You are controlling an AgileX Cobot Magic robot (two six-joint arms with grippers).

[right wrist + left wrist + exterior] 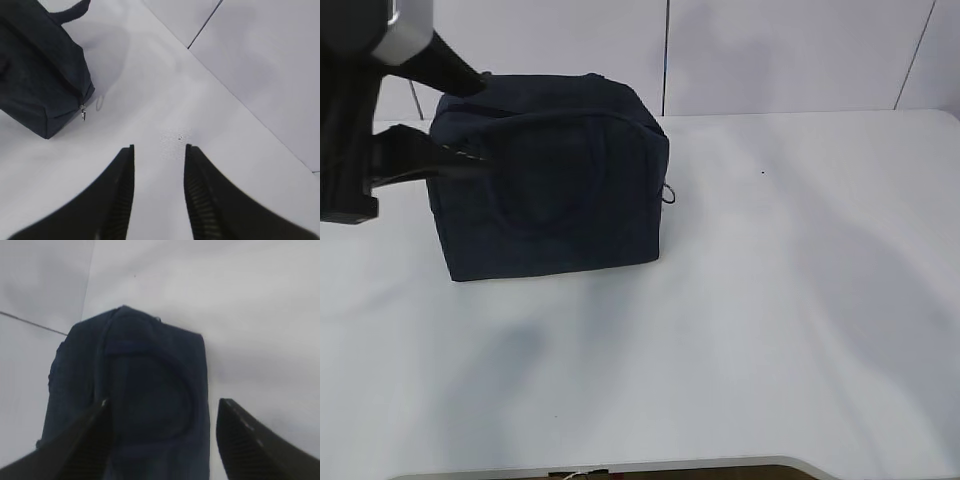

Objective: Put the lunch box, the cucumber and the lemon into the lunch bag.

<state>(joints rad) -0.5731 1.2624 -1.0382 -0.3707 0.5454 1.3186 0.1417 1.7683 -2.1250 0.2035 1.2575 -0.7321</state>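
Lunch bag (555,190): one boxy dark navy fabric bag, standing upright on the white counter (770,320), toward the back left of it. Its top looks shut. A curved seam or zipper line runs over the front upper edge. A handle loop lies flat against the face seen from the left wrist view. A small ring pull (668,194) hangs at the bag's right side, and the right wrist view shows a small metal pull (83,114) dangling at a lower corner of the bag (40,75). Another handle loop sticks up from the bag's top there.

Left gripper (460,118): at the bag's left end, near its upper edge. Its two dark fingers are spread apart, one at the bag's top corner, one lower against the left side. In the left wrist view the fingers (250,445) sit on either side of the bag (145,400), and the left one overlaps the fabric. Whether either finger actually touches the bag I cannot tell. Nothing is clasped between them.

Right gripper (159,155): not seen from the exterior view. In its own wrist view it hangs over bare counter, to the right of the bag and apart from it, fingers parted with nothing between them.

Behind the bag: pale wall panels (790,50).
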